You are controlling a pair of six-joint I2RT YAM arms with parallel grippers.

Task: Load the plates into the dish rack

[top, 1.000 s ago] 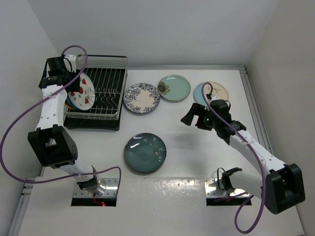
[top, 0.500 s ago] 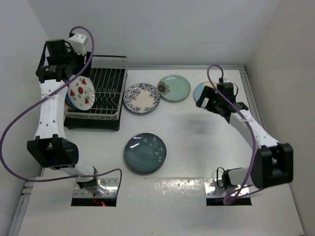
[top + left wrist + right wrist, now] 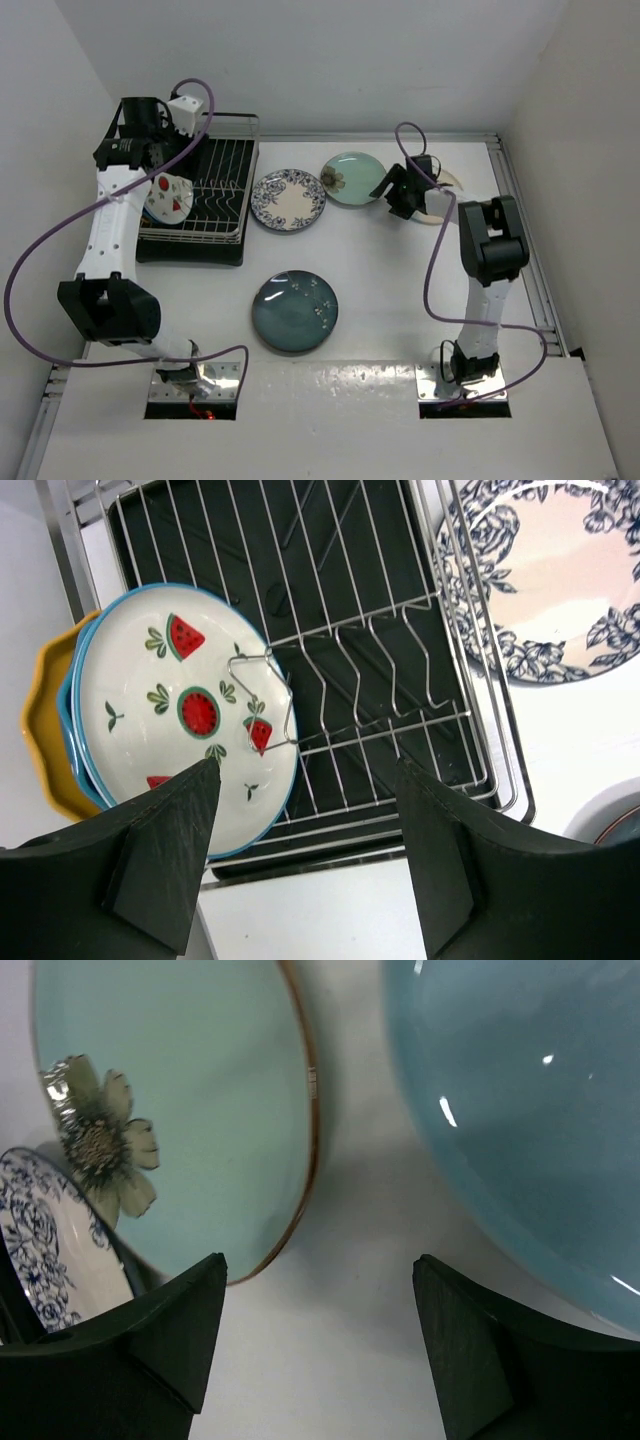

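Your left tool (image 3: 305,770) is spread wide over the dish rack (image 3: 340,590), where the watermelon plate (image 3: 170,710) stands, and your spread right tool (image 3: 320,1265) sits by the mint green plate (image 3: 520,1110) on the table (image 3: 400,300), so next pinch that plate's rim.

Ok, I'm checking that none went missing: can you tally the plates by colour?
Yellow plate: 1
Bright blue plate: 1
Watermelon plate: 1
Blue-floral plate: 1
Mint green plate: 1
Blue-and-cream plate: 1
Dark teal plate: 1
Total: 7
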